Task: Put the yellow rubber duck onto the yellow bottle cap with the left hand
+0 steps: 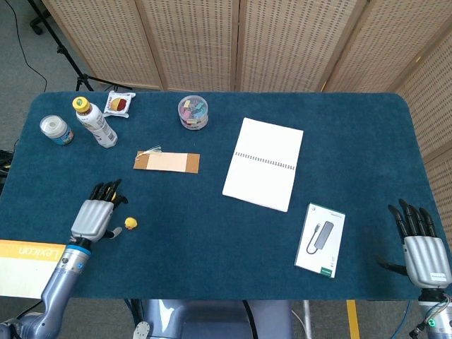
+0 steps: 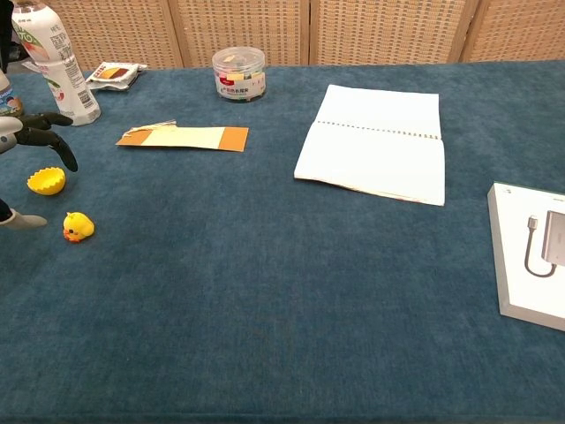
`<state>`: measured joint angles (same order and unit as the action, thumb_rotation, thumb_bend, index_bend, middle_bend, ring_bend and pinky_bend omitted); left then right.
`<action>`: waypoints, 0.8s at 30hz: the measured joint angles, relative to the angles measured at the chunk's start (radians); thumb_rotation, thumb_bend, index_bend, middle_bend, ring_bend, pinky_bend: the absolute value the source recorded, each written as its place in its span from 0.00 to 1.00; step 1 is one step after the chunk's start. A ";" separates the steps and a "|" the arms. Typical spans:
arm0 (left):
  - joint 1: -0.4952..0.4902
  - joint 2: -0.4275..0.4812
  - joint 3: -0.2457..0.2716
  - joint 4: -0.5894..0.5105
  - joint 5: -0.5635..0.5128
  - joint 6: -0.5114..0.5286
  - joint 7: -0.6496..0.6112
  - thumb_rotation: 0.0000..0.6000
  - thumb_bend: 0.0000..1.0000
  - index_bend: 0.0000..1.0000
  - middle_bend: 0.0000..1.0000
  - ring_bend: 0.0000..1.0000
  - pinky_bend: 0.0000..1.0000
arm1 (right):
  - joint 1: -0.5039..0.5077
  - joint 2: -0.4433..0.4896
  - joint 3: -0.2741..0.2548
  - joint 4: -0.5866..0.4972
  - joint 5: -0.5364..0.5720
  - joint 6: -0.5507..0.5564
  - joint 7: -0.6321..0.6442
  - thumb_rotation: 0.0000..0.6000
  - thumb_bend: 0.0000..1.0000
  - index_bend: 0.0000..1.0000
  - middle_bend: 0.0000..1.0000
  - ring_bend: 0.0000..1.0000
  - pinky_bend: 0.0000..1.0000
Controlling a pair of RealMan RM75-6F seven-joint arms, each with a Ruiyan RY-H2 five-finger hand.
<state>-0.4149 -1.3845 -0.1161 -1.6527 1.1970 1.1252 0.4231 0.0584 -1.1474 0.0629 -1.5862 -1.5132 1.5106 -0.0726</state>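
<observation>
The small yellow rubber duck (image 1: 131, 224) (image 2: 78, 227) sits on the blue table near the front left. The yellow bottle cap (image 2: 46, 181) lies just behind and left of it; in the head view my left hand (image 1: 94, 215) hides the cap. That hand hovers just left of the duck, fingers spread and empty, fingertips (image 2: 53, 119) over the cap and thumb (image 2: 26, 220) beside the duck. My right hand (image 1: 421, 248) hovers open at the front right edge, holding nothing.
A white bottle with a yellow lid (image 1: 94, 123), a small jar (image 1: 55, 130) and a snack packet (image 1: 119, 104) stand at the back left. A brown card (image 1: 167, 162), a clear tub (image 1: 193, 112), a notebook (image 1: 264, 163) and a boxed adapter (image 1: 320, 239) lie further right.
</observation>
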 measured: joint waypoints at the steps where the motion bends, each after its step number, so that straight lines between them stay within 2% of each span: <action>1: -0.001 -0.001 0.001 -0.002 -0.002 0.001 0.005 1.00 0.19 0.35 0.00 0.00 0.00 | 0.000 0.000 0.000 0.000 0.000 0.000 0.001 1.00 0.00 0.00 0.00 0.00 0.00; 12: -0.020 -0.024 0.019 -0.018 -0.026 0.002 0.068 1.00 0.19 0.37 0.00 0.00 0.00 | -0.003 0.004 0.002 0.004 -0.002 0.007 0.017 1.00 0.00 0.00 0.00 0.00 0.00; 24: -0.044 -0.059 0.021 0.023 -0.088 -0.011 0.113 1.00 0.21 0.41 0.00 0.00 0.00 | -0.005 0.005 0.001 0.006 -0.004 0.009 0.021 1.00 0.00 0.00 0.00 0.00 0.00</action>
<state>-0.4591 -1.4430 -0.0949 -1.6296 1.1090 1.1147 0.5362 0.0539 -1.1424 0.0641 -1.5798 -1.5170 1.5192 -0.0514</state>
